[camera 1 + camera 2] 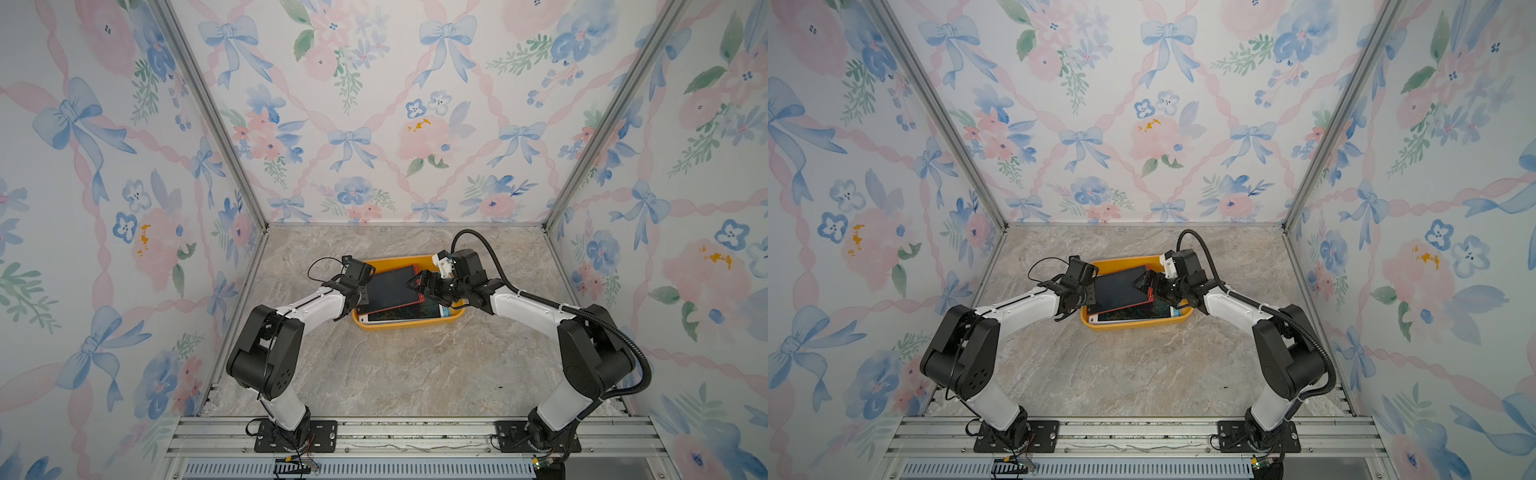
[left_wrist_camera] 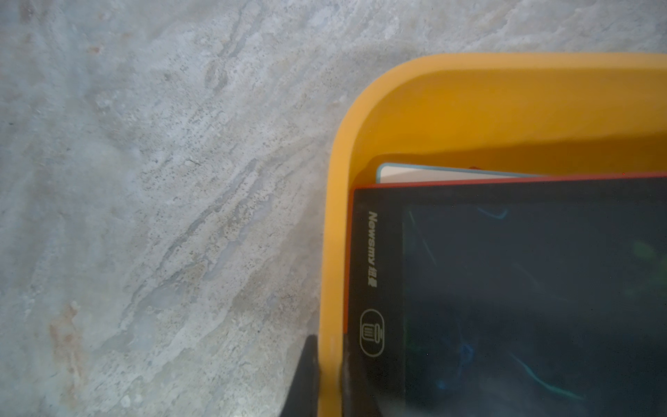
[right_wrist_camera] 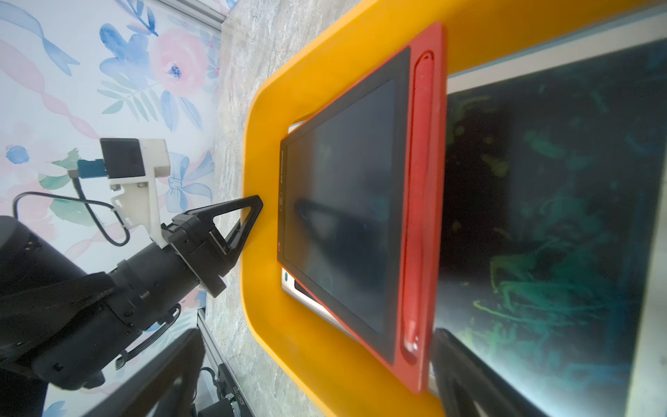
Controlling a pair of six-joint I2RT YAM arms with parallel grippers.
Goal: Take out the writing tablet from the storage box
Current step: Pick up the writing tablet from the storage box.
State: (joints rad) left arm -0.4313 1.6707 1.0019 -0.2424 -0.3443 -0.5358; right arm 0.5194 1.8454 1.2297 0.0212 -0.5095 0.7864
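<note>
We see the left end effector (image 2: 330,364) clamped on the left rim of the storage box (image 1: 399,326), right end effector (image 1: 420,289) wide open over the red writing tablet (image 1: 390,291), askew inside atop a white tablet (image 1: 407,316)

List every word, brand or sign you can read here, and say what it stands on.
"Newsmy": black bezel of the red-framed flat rectangular writing tablet.
Two Chinese characters after it: too blurred to read.
Circled bin sign: same bezel.
Elsewhere nothing legible.
</note>
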